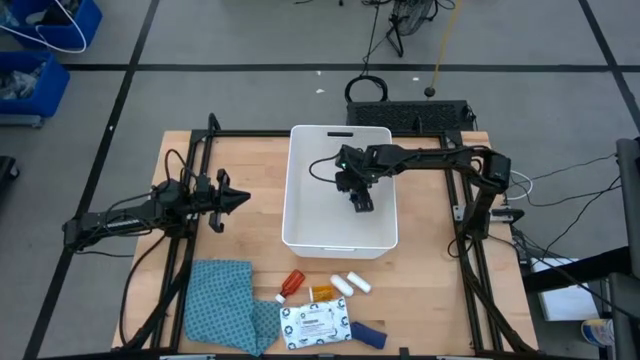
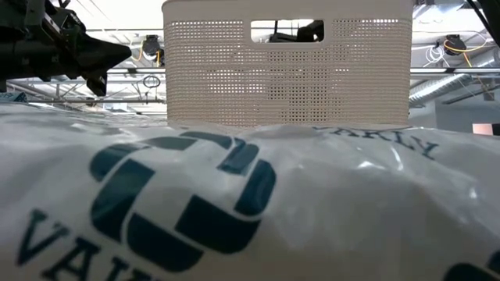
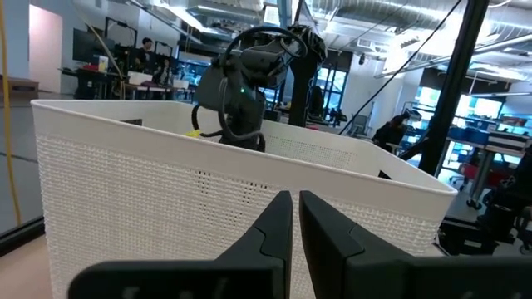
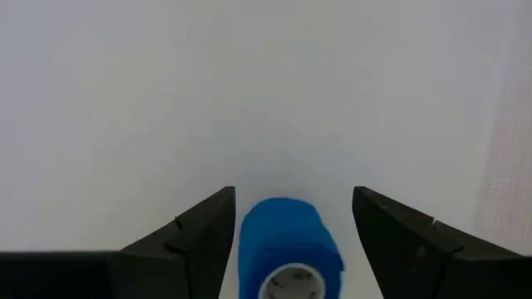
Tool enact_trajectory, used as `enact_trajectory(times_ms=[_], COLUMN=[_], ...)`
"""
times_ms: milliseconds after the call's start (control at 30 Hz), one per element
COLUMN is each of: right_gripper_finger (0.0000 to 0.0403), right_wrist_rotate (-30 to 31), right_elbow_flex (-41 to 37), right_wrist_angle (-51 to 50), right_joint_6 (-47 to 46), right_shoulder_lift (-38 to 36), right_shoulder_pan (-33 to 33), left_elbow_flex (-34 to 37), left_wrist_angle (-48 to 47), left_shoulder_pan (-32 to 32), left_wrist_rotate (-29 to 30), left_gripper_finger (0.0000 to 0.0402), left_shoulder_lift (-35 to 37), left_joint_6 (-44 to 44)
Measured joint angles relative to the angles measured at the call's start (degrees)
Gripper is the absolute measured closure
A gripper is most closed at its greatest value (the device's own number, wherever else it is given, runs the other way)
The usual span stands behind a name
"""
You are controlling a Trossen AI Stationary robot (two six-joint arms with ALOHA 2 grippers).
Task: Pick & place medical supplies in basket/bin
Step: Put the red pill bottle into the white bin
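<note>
Right hand (image 1: 361, 203), reaching down inside the white tub (image 1: 300, 190) at mid-table; its fingers (image 4: 193, 232) stand apart, with the blue tape roll (image 4: 289, 247) lying between them on the tub floor, a gap visible on each side of the roll. Left hand (image 1: 240, 199), held above the table (image 1: 250, 150) just beside the tub's left wall, tips pointing toward it; its fingers (image 3: 270, 237) lie close together with only a thin slit between them.

Remaining supplies lie on the table in front of the tub: a white-capped red bottle (image 1: 291, 284), an orange pill bottle (image 1: 322, 293), two white cylinders (image 1: 351, 284), a white printed flat packet (image 1: 315, 325) and a dark blue strip (image 1: 368, 335) just beside the packet's right edge. A blue patterned cloth (image 1: 222, 310) lies to the packet's left, touching it. In the low view the packet's printed surface fills the foreground, and the tub's perforated wall with its handle slot (image 2: 287, 31) rises behind it.
</note>
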State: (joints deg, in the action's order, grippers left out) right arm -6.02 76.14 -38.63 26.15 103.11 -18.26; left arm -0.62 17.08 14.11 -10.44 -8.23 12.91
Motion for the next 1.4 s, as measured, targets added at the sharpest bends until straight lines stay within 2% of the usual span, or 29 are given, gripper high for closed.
enact_trajectory(times_ms=[500,867,1033,1400], right_gripper_finger=[0.0163,0.0171,0.0219,0.0379], right_wrist_rotate=[0.1,0.0,0.0,-0.1], right_elbow_flex=[0.1,0.2,0.2,0.2], right_wrist_angle=[-0.2,-0.7,0.5,1.1], right_joint_6=[0.0,0.0,-0.5,-0.6], right_shoulder_lift=[-0.6,-10.8,-16.3,-22.7], right_shoulder_pan=[0.3,2.1,2.6,4.7], left_elbow_flex=[0.0,0.0,0.0,0.0], left_wrist_angle=[0.0,-0.1,-0.1,-0.1], left_shoulder_pan=[0.0,0.0,0.0,0.0], left_wrist_rotate=[0.0,0.0,0.0,0.0], left_gripper_finger=[0.0373,0.0373,0.0373,0.0373], left_shoulder_lift=[0.0,0.0,0.0,0.0], left_joint_6=[0.0,-0.6,-0.7,-0.7])
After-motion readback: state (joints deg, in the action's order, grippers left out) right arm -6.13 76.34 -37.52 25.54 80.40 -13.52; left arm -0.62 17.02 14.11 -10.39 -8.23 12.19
